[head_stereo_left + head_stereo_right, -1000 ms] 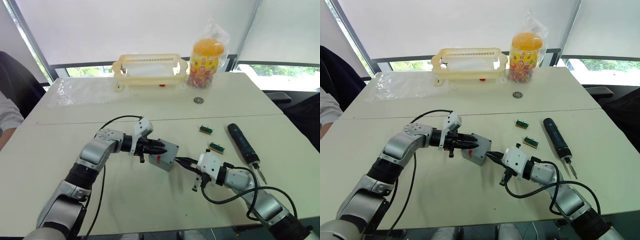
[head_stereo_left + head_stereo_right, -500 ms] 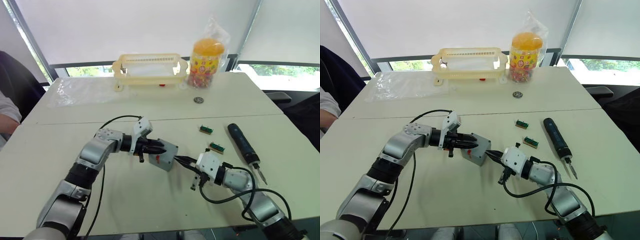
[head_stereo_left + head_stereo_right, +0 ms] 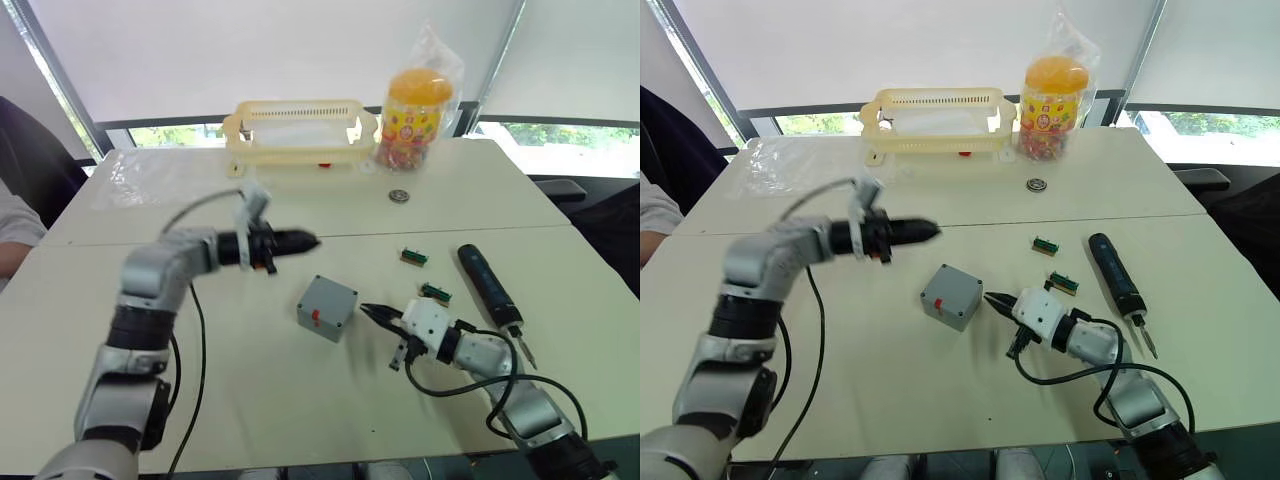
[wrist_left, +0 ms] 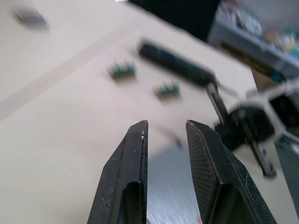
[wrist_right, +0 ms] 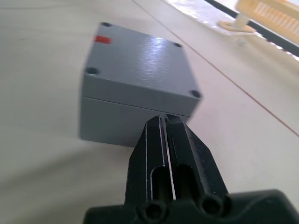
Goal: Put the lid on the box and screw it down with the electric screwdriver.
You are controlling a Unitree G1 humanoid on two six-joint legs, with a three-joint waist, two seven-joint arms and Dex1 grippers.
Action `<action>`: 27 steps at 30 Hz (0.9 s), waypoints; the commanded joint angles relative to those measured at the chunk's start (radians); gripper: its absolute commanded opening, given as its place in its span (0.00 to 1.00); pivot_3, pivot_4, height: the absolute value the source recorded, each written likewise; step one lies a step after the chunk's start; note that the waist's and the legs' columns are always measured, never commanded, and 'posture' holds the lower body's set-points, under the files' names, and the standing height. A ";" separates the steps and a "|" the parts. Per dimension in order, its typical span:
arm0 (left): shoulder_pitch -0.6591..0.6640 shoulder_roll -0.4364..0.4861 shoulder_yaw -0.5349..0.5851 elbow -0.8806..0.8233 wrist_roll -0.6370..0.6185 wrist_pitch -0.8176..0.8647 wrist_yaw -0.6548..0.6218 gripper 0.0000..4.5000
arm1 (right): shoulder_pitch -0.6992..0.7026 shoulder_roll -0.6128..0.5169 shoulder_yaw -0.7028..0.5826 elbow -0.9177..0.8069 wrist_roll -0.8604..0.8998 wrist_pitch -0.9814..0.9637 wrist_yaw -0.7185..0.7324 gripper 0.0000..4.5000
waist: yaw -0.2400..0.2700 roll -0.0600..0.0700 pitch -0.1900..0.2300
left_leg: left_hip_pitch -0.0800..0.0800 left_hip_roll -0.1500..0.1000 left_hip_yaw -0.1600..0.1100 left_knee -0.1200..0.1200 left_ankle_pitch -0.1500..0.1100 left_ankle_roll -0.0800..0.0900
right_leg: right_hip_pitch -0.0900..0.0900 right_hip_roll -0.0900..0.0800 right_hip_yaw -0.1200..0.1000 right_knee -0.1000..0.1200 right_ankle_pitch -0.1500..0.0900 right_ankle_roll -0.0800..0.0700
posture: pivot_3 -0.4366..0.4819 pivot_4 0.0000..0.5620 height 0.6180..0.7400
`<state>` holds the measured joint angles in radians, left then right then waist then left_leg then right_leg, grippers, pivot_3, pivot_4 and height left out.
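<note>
Grey box (image 3: 327, 306) at mid-table (image 3: 250, 400), lid (image 5: 140, 60) seated on top, red mark on it (no readable writing). Behind: yellow basket (image 3: 300, 135), yellow-lidded jar (image 3: 413, 112) in a bag. Right of box: two green strips (image 3: 412, 257), then screwdriver (image 3: 486, 285). Right claw (image 3: 366, 311) pressed shut, just beside box. Left claw (image 3: 308, 240) raised behind box, narrowly parted, holding nothing.

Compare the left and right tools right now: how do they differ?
The left tool is raised over the table, apart from the box; the right tool sits low beside the box. The left tool's fingers are parted; the right tool's fingers are shut together, holding nothing. Both have black fingers.
</note>
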<state>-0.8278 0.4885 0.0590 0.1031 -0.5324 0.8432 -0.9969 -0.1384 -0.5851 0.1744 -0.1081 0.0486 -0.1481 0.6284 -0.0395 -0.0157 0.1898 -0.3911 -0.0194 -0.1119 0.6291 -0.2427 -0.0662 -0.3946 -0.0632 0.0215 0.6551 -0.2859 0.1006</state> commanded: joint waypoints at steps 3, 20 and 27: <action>0.066 0.081 -0.042 0.049 0.103 -0.133 0.004 0.28 | -0.008 0.028 -0.113 -0.139 0.165 0.216 -0.011 0.01 | -0.004 0.001 0.000 | 0.001 0.000 0.000 -0.001 0.000 0.000 | 0.000 0.000 0.000 0.000 0.000 0.000 | 0.48 0.27 1.00; 0.179 -0.055 -0.226 0.248 0.319 -0.460 0.013 0.28 | 0.108 0.054 -0.006 -0.254 0.093 0.419 -0.043 0.01 | 0.022 0.001 0.001 | -0.001 -0.001 0.001 0.000 0.000 0.000 | 0.000 -0.001 0.000 -0.002 0.000 0.000 | 0.48 0.27 1.00; 0.226 -0.050 -0.266 0.147 0.316 -0.400 -0.028 0.28 | 0.095 0.086 0.013 -0.224 0.073 0.402 -0.041 0.01 | 0.023 0.001 0.000 | -0.001 0.000 0.000 0.000 0.000 0.000 | -0.001 0.000 0.000 0.000 0.000 0.000 | 0.48 0.27 1.00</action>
<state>-0.6033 0.4320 -0.2018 0.2941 -0.2164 0.4341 -1.0122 -0.0356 -0.5094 0.1846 -0.3202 0.1246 0.2765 0.5876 -0.0166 -0.0147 0.1903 -0.3920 -0.0195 -0.1114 0.6291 -0.2428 -0.0661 -0.3953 -0.0632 0.0214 0.6546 -0.2856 0.1007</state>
